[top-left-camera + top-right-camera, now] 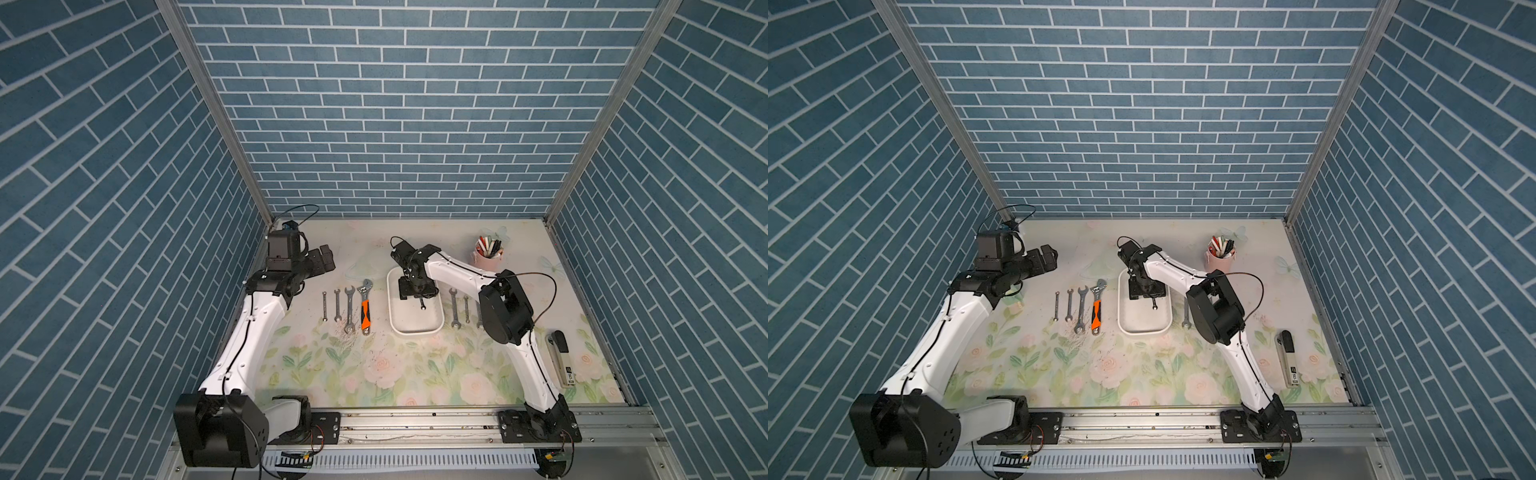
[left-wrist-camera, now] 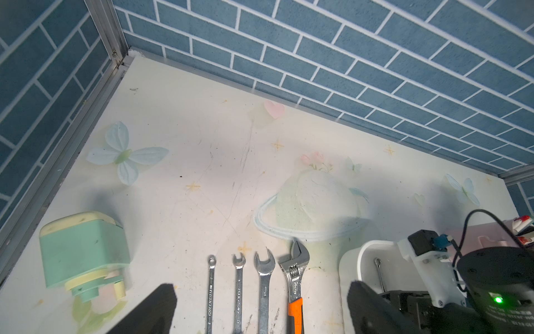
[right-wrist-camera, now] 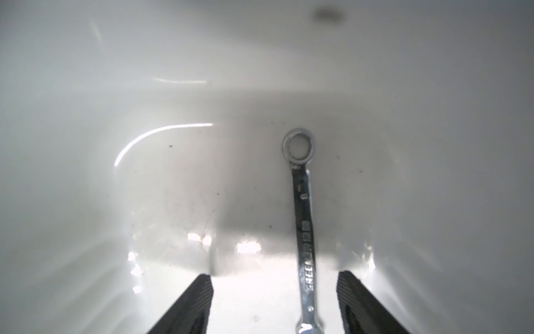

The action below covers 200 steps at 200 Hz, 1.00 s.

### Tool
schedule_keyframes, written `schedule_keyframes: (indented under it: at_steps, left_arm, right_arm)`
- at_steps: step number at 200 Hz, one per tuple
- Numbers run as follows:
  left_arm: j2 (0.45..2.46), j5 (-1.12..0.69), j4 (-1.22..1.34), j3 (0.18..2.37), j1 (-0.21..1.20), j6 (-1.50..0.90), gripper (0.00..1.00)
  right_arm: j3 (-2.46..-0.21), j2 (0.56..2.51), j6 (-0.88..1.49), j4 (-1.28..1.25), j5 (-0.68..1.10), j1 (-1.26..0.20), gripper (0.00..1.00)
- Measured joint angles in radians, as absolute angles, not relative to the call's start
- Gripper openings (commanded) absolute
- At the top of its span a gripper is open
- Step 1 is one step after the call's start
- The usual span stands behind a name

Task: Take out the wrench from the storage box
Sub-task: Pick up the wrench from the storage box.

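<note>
The pale green, boxy plastic gadget [image 2: 83,254] near the far left corner of the floral-print bench [image 1: 415,374] shows clearly only from the left wrist; in both top views the left arm is in the way of it. From above, most of the slim silver combination wrench [image 3: 303,219] is hidden under the right hand [image 1: 415,291], with only one end poking out. Further right, the right arm's black elbow covers part of a row of plain silver open-end wrenches [image 1: 454,307] lying on the bench.

The left hand [image 1: 323,258] hangs raised at the far left, pointing toward the middle, its fingers spread wide with nothing between them. The right arm reaches in from the near right with its elbow high and its wrist bent straight down into the white, shallow, rounded plastic storage box [image 1: 415,331]. Its ribbed black fingers [image 3: 196,303] stand apart on either side of the wrench's shaft without touching it, and the shaft lies nearer one finger.

The wrench lies flat on the box's floor. Far right, a pink cup [image 1: 488,262] holds pens.
</note>
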<state>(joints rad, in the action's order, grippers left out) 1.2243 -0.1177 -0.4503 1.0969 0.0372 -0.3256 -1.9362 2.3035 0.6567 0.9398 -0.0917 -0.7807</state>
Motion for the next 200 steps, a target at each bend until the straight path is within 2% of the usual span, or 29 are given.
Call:
schedule_keyframes:
  at_steps: [82, 200]
  left_arm:
    - [1.224, -0.118, -0.450, 1.097, 0.036, -0.326, 0.98]
    - [1.224, -0.126, -0.450, 1.091, 0.031, -0.326, 0.98]
  right_arm:
    - [-1.942, 2.304, 0.657, 0.962, -0.081, -0.757, 0.39]
    - [-1.942, 2.325, 0.657, 0.955, -0.023, -0.751, 0.36]
